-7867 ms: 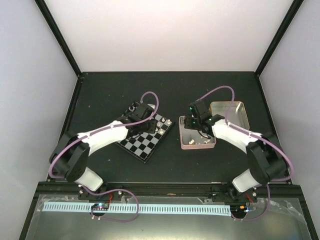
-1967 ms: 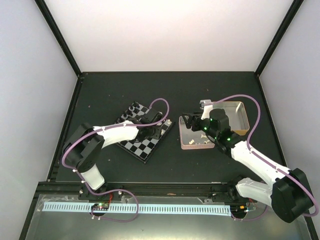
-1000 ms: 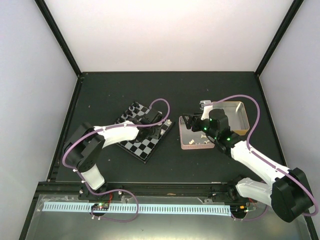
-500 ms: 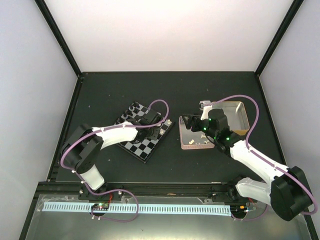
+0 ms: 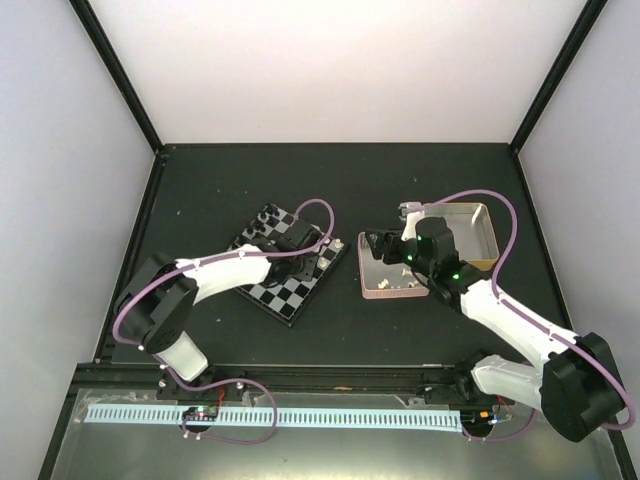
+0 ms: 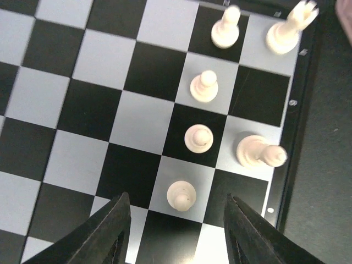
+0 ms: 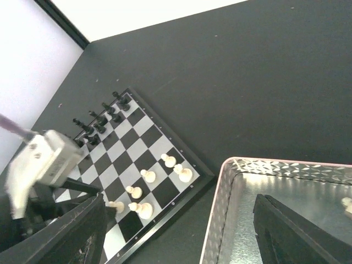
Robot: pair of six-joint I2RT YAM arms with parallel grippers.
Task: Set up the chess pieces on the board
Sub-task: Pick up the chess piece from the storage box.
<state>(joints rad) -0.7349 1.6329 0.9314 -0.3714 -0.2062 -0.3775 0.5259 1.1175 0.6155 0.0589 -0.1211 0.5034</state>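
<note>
The left gripper [image 6: 179, 220] hung over the small square chessboard [image 6: 99, 110] of black and silvery-grey checks, its two black fingers spread and pinching nothing. Six tiny cream-white chess pieces [image 6: 198, 137] stood on the board close to it. One pawn [image 6: 181, 195] showed in the gap between the fingertips, clear of both. Two more pawns stood in line straight ahead, a fourth pawn and a rook [image 6: 291, 30] lay beyond those at the board's edge, and one larger piece [image 6: 261, 151] stood ahead and to the right.

The right gripper [image 7: 180, 220] hovered with its fingers wide apart and nothing between them. One shallow pink rectangular tin [image 5: 390, 294] lay under its right finger, holding a few cream figures too small to count. One gold tin [image 5: 470, 225] lay beside that arm. The board lay ahead and to the left, with tiny black chess figures [image 7: 104, 110] along its far edge, their number unclear.
</note>
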